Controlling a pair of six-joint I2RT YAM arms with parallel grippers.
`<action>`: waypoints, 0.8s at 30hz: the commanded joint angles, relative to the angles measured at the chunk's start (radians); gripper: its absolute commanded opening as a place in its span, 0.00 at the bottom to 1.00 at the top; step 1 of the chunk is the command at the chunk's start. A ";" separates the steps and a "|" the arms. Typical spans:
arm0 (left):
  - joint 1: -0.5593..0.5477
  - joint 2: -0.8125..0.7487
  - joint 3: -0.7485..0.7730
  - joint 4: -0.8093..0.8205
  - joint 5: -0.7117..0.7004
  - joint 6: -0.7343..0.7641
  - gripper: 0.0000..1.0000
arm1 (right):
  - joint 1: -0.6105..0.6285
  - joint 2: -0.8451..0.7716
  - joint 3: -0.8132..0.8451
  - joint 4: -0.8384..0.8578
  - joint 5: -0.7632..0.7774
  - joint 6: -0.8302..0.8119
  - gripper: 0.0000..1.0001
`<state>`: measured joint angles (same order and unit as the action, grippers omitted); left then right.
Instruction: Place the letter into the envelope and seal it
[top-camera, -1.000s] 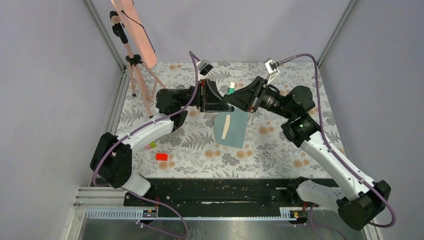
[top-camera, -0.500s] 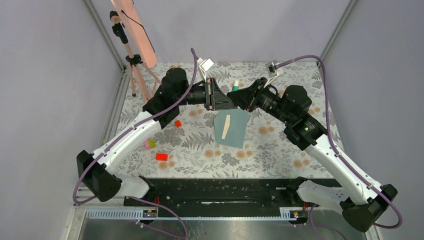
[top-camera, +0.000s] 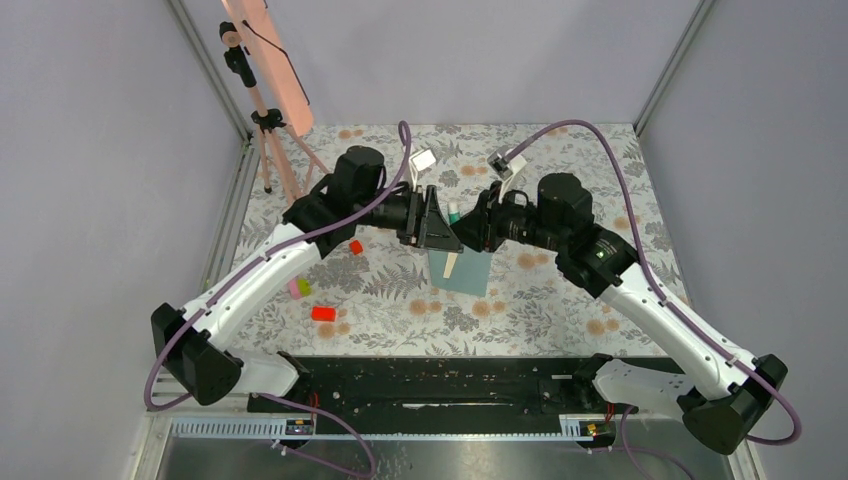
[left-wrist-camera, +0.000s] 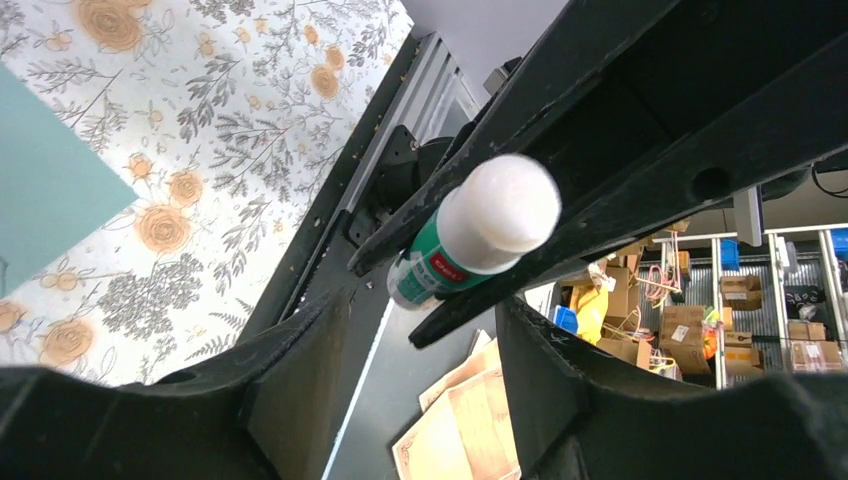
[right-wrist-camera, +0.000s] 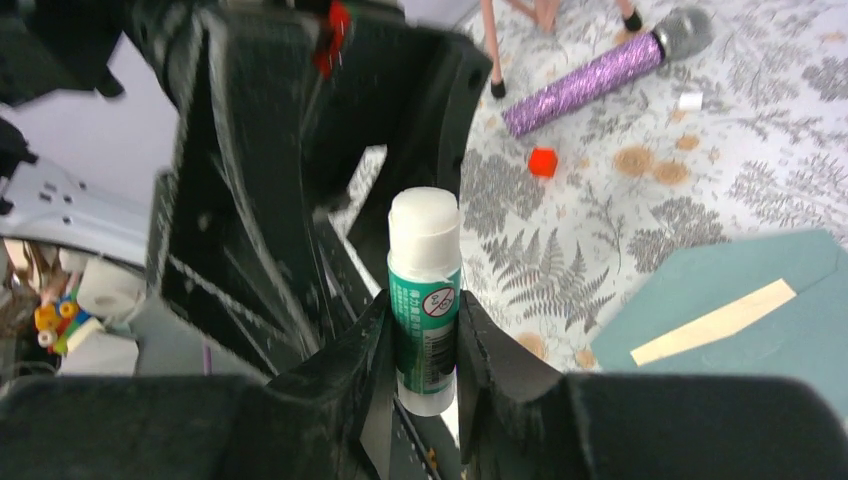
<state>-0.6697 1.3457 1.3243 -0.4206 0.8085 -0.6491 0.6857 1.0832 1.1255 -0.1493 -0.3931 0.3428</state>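
Vs. a sec ago, both grippers are brought lower and are still met just above the far part of the envelope (top-camera: 475, 272). The L gripper (left-wrist-camera: 420, 370) is spread. Its fingers (left-wrist-camera: 300, 390) are parted either side of the glue stick (right-wrist-camera: 425, 290) w/o touching it, a wider gap than a sec ago. The stick is pinched round its green body by the R gripper (right-wrist-camera: 425, 350), with the white end pointed up and to the far side, past the L gripper. Whether that end is cap or bare glue can't be told.

As judged, any L hold on the stick's end is given up, so gluing the flap is prob. the step in hand.

The envelope is laid flat on the table (top-camera: 560, 300). Of the letter (right-wrist-camera: 715, 322), only a narrow tan strip is shown on the envelope. The rest is judged tucked inside, tho that can't be confirmed.
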 joint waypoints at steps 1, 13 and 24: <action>0.055 -0.058 0.065 -0.060 0.035 0.118 0.56 | 0.025 -0.044 -0.003 -0.109 -0.109 -0.086 0.00; 0.145 -0.084 0.045 0.020 -0.095 0.018 0.65 | 0.023 -0.091 -0.023 -0.217 -0.046 -0.176 0.00; 0.142 -0.070 0.000 0.274 -0.018 -0.146 0.65 | 0.023 -0.021 0.085 -0.279 -0.044 -0.270 0.00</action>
<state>-0.5297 1.2949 1.3289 -0.3283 0.7395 -0.7147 0.6998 1.0607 1.1519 -0.4152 -0.4355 0.1249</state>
